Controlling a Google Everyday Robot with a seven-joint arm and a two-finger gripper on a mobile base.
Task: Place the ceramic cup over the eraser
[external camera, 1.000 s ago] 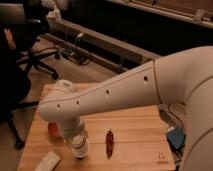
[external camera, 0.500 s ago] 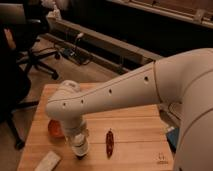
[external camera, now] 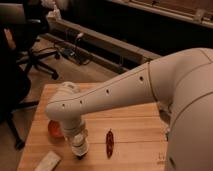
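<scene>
Gripper closed, hanging low over wooden table; office chair sitting behind on grey floor.

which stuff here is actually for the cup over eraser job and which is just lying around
For the job:
- ceramic cup, at the arm's tip, low over the table
- claw, at the arm's tip
- eraser: not visible

Lying about:
- red-orange bowl
- chili pepper
- pale slab
- wooden table
- office chair

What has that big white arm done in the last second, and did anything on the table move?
The arm slid slightly left; its gripper, shut, stays low over the wooden table. The chili pepper, red bowl and pale slab stayed put.
</scene>
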